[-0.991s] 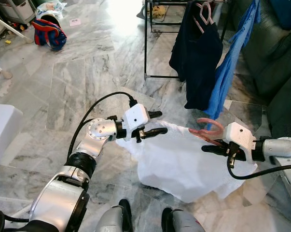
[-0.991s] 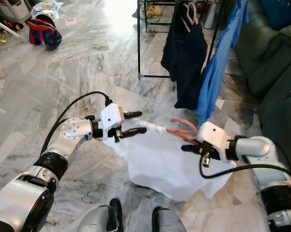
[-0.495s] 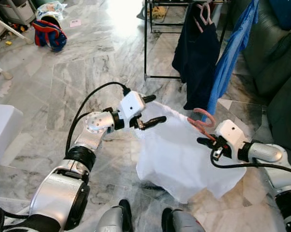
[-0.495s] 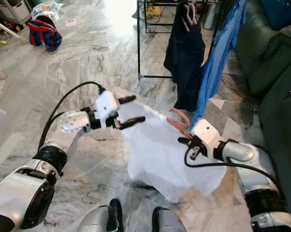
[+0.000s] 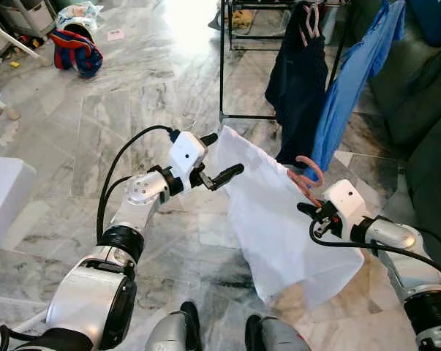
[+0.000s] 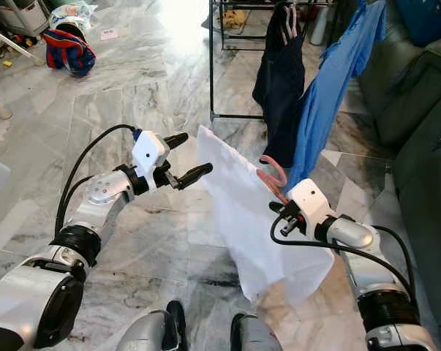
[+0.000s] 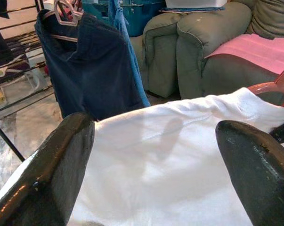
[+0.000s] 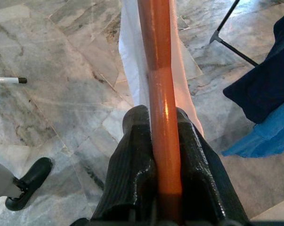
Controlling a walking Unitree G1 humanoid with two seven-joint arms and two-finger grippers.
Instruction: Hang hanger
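Right gripper [image 8: 161,188] is clamped tight on the orange hanger [image 5: 306,175], with a white shirt [image 5: 279,219] draped off it. Left gripper [image 5: 219,156] is spread wide at the shirt's far corner (gripping nothing). Beyond: a navy garment [image 5: 299,80] and blue shirt [image 5: 348,88] on the rack [image 5: 221,66].

Daylight pours in from the far end of the room, burning out the marble floor [image 5: 183,22] there into white glare. Nearer tiles carry soft reflections and faint shadows. The head views are sharp; the wrist views blur their close black fingers [image 7: 52,174] and bend lines at the edges.
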